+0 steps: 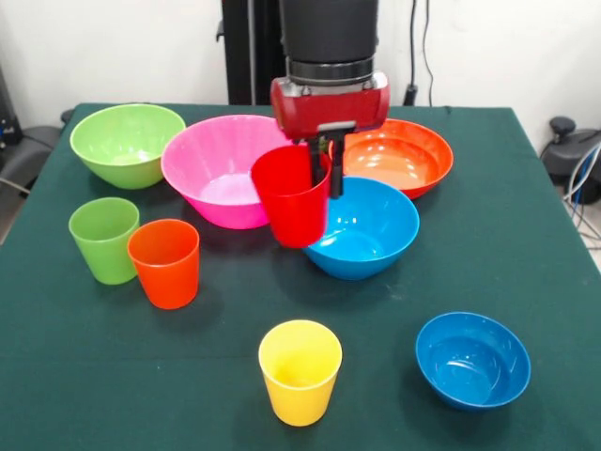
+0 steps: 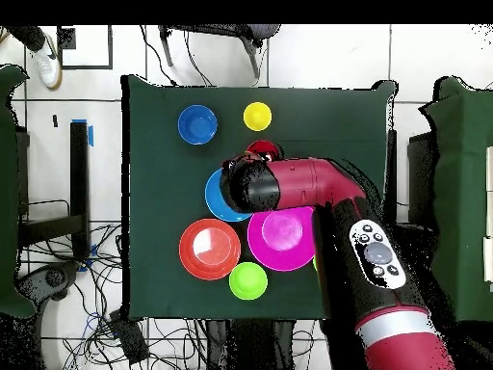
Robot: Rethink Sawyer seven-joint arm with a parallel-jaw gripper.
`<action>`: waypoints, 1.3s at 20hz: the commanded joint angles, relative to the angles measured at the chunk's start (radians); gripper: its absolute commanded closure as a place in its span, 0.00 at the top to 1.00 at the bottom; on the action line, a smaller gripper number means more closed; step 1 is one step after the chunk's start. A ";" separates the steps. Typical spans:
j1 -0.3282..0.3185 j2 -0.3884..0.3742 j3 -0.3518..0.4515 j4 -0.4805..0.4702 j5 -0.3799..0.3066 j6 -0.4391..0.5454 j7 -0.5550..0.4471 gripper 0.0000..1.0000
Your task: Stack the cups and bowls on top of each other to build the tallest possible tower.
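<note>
My gripper (image 1: 328, 177) is shut on the rim of the red cup (image 1: 293, 199), one finger inside and one outside. The cup hangs slightly tilted at the left rim of the big blue bowl (image 1: 371, 233). Behind them stand the big pink bowl (image 1: 218, 167), the wide orange bowl (image 1: 402, 156) and the big light-green bowl (image 1: 127, 141). The light-green cup (image 1: 104, 240) and orange cup (image 1: 165, 263) stand upright at the left. Nearer the front are the yellow cup (image 1: 300, 371) and the small blue bowl (image 1: 472, 360). The overhead view shows a small light-green bowl (image 2: 247, 280) beside the pink bowl (image 2: 281, 238).
The dark green table (image 1: 526, 263) carries everything. In the overhead view the arm (image 2: 318, 188) covers part of the big blue bowl (image 2: 218, 198) and the table's right side. Cables lie on the floor (image 2: 58, 289) around the table.
</note>
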 commanded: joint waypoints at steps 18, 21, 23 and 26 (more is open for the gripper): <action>0.061 0.072 0.002 0.160 0.001 0.001 0.072 0.00; 0.070 0.092 -0.010 0.151 -0.013 -0.028 0.080 0.00; 0.078 0.110 -0.018 0.142 -0.029 -0.059 0.083 0.00; 0.090 0.139 -0.036 0.124 -0.046 -0.094 0.088 0.00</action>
